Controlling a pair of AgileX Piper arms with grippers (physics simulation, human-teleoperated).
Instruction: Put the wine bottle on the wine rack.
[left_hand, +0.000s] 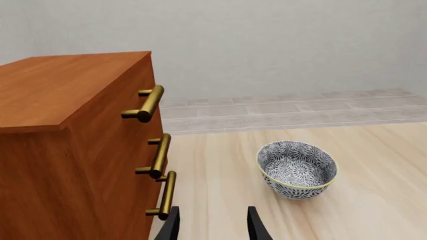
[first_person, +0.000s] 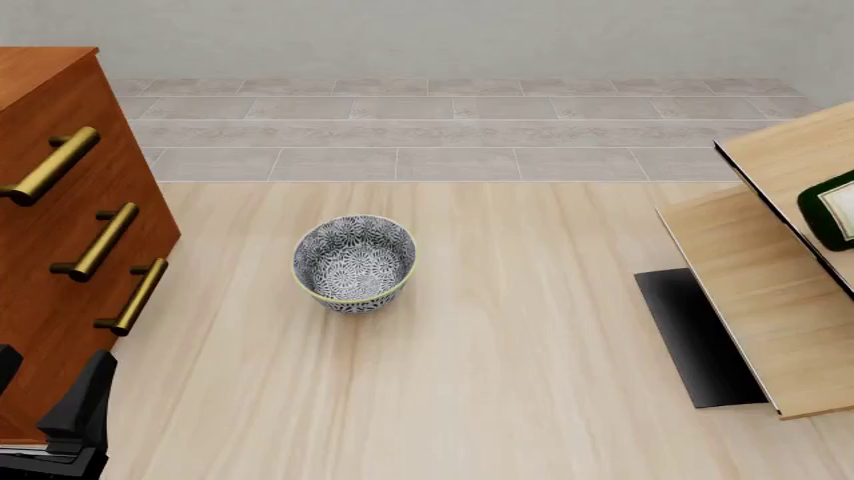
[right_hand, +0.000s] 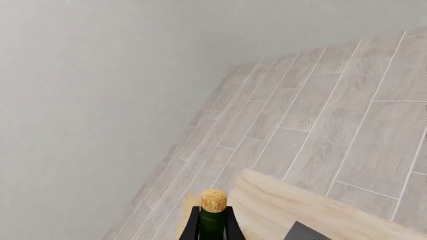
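The wine bottle (right_hand: 213, 212) shows in the right wrist view as a dark green neck with a tan cork. My right gripper (right_hand: 213, 227) is shut on that neck, with one black finger on each side. In the front view only a dark green piece of the bottle with its white label (first_person: 833, 208) shows at the right edge, over the pale-wood wine rack (first_person: 761, 290). The rack has slanted panels and a black base (first_person: 694, 335). My left gripper (left_hand: 213, 227) is open and empty beside the cabinet. It also shows low at the left of the front view (first_person: 51, 395).
A reddish-brown cabinet (first_person: 54, 230) with brass handles (left_hand: 152, 102) stands at the left. A blue-white patterned bowl (first_person: 354, 263) sits on the light wood table (first_person: 507, 380), left of its middle. It also shows in the left wrist view (left_hand: 297, 169). Grey floor tiles lie beyond the table.
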